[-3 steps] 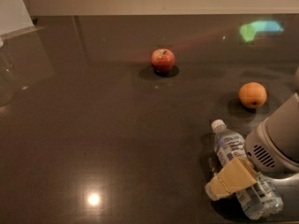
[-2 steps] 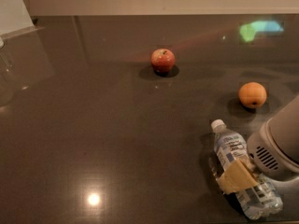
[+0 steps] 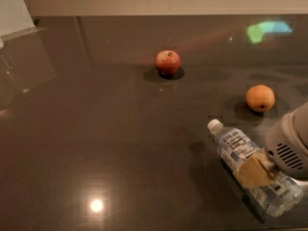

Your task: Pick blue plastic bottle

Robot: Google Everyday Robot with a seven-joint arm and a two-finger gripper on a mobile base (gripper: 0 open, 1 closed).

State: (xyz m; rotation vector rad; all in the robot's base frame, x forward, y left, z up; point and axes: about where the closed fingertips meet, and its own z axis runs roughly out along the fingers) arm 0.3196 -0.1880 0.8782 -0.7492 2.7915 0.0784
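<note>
The blue plastic bottle point(image 3: 234, 147) is held on its side just above the dark table at the front right. Its white cap points to the far left and its base to the near right. It is clear and ribbed, with a pale label in black print. My gripper point(image 3: 253, 172) comes in from the right edge. Its tan tip rests over the middle of the bottle and hides part of the label. Its grey housing point(image 3: 291, 148) sits just to the right of the bottle.
A red apple point(image 3: 167, 62) stands at the middle back. An orange point(image 3: 260, 98) sits behind the bottle at the right. A clear container point(image 3: 5, 81) and a white panel point(image 3: 12, 8) are at the far left. The dark table point(image 3: 96, 138) shows glare spots.
My gripper's tan tip has moved right and slightly back, from beside the bottle's left flank onto its middle. The bottle's cap end has shifted a little to the left.
</note>
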